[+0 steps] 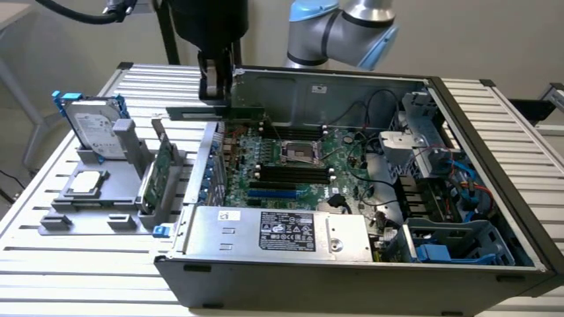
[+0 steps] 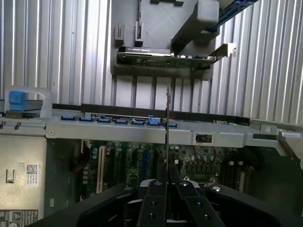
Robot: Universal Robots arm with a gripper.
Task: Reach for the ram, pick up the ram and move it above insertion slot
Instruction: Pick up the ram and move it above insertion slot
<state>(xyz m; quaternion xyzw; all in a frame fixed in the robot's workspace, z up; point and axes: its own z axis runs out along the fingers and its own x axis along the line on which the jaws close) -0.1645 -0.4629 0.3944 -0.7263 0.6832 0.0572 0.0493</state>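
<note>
My gripper (image 1: 216,92) hangs over the back left corner of the open computer case (image 1: 352,277), shut on the ram (image 1: 195,113). The ram is a thin green stick held level, and it juts out toward the exterior view's left, past the case wall. In the wrist view the ram (image 2: 167,123) is edge-on, a thin dark line rising from between the two black fingers (image 2: 152,201) of my gripper (image 2: 166,182). The black memory slots (image 1: 295,175) lie on the green motherboard (image 1: 291,142), below the ram and toward the exterior view's right of it.
A grey fixture (image 1: 79,214) beside the case holds a hard drive (image 1: 92,129), a processor (image 1: 86,183) and a wider green expansion card (image 1: 157,175) (image 2: 165,59). Inside the case are a silver power supply (image 1: 273,231), cables and a blue drive cage (image 1: 450,247).
</note>
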